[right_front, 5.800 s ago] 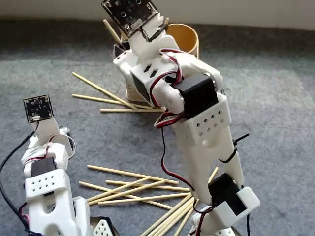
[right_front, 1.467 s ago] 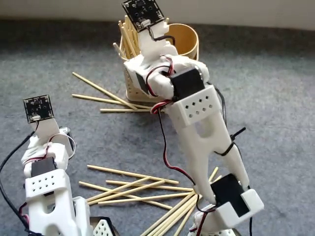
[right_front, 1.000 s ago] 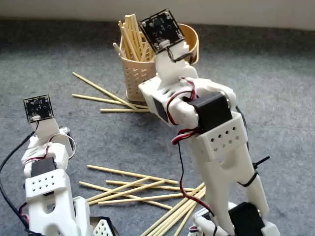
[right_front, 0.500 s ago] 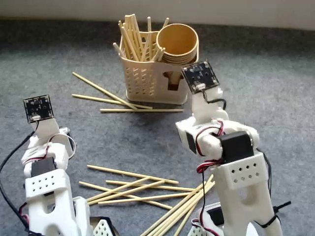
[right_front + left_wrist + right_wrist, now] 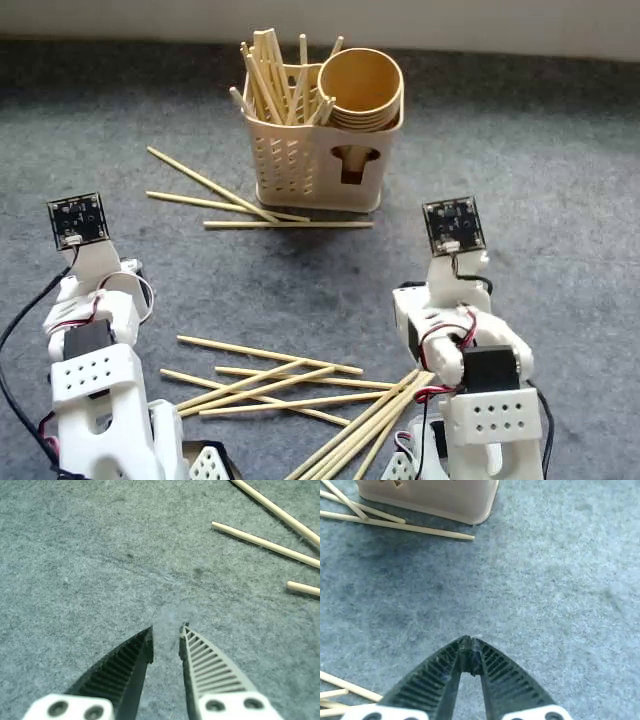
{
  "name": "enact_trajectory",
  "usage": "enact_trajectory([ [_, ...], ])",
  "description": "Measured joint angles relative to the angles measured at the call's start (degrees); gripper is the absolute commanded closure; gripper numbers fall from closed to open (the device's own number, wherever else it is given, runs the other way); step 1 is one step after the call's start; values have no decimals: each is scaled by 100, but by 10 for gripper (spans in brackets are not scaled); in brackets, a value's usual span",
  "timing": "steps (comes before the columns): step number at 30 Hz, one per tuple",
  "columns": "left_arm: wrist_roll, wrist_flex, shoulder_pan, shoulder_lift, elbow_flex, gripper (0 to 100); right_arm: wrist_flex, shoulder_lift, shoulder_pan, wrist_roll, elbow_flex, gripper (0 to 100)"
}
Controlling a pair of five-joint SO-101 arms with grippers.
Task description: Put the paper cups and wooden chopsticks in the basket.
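My right arm has pulled back from the basket and now sits well in front of it. The right gripper is pinched closed on nothing. The left gripper shows a narrow gap over carpet. Cups and bundled chopsticks stand in the basket. Loose sticks lie at its base, and a pile lies well in front.

Stacked cups and chopsticks stand in basket.

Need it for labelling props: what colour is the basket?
Cream, the basket has perforated walls; the high view shows it best.
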State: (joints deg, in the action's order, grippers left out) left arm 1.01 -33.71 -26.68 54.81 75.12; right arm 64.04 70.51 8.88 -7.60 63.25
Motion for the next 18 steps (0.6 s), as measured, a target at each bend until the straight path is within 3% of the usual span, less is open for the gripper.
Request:
enact_trajectory([
  [18,0,0,0,0,0,899,-2453,870,-343,0,2629,992],
])
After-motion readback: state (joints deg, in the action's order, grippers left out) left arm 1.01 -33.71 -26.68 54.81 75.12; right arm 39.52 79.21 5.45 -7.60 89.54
